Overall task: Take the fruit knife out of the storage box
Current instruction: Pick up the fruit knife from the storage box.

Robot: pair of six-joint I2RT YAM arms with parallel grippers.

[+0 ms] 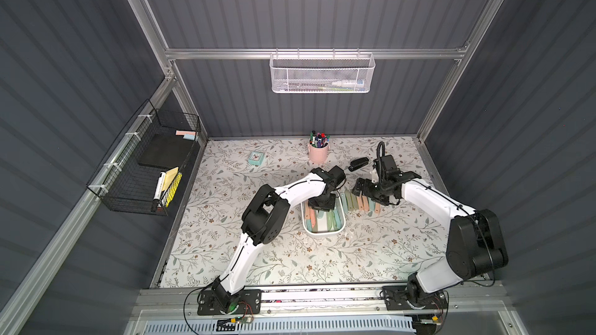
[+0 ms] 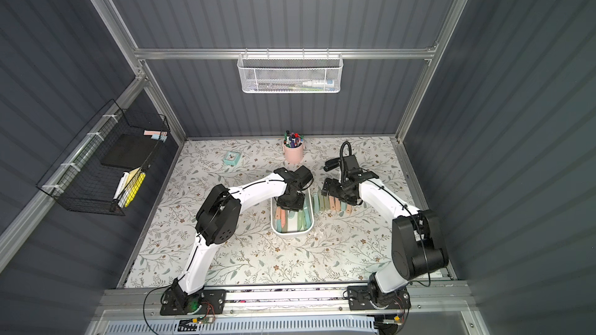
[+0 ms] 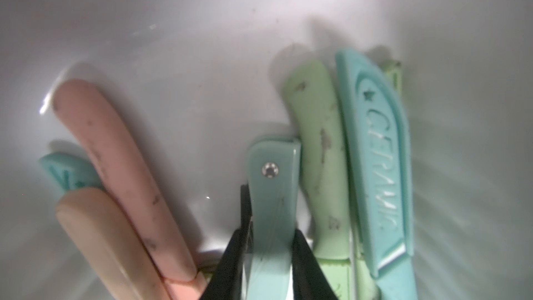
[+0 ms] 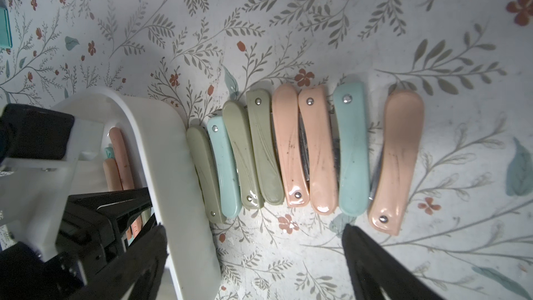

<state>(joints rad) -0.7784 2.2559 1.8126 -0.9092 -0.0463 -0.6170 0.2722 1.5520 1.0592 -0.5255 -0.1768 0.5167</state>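
While inside the storage box, left gripper tight around teal fruit knife.

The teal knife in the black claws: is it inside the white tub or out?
Inside. The left gripper clamps the teal knife beside a pink knife, with the storage box wall all around.

The floral tabletop carries, at center frame, the storage box touching 8 folding fruit knives; above, pen cup, clock, stapler.

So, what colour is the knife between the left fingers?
Teal knife, best in left wrist view.
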